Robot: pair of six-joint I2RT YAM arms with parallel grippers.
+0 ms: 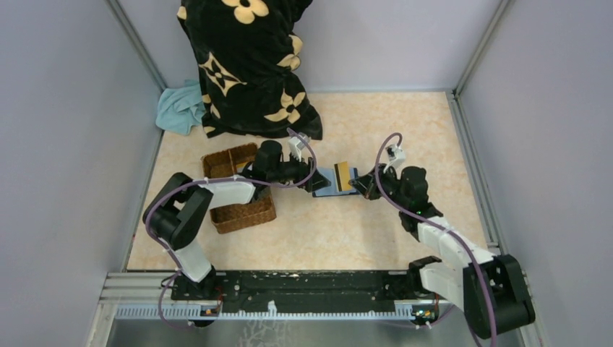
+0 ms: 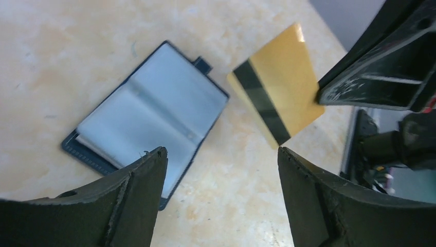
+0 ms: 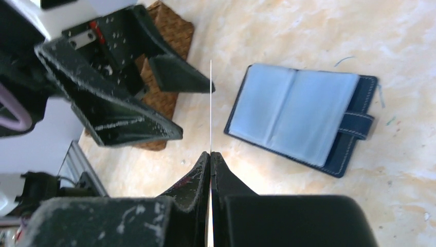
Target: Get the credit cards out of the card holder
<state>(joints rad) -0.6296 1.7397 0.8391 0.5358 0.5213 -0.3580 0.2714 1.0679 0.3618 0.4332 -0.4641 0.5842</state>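
one gold credit card [image 2: 277,98] with a black stripe is pinched tight in the right gripper [image 3: 211,157], up on its edge near the middle of the worktop [image 1: 347,238]. the navy card holder [image 3: 298,118] lies open and flat there, pale blue inside. the left gripper [image 2: 221,157] is wide, holding nothing, near the brown basket [image 1: 242,217].

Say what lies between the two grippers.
In the top view, the open card holder lies between the left gripper and the right gripper, which pinches a gold credit card there.

arms [image 1: 231,194]: black joints, white links | cables [image 1: 390,139]: purple | end effector fingers [image 3: 288,216]: matte black, white-scuffed
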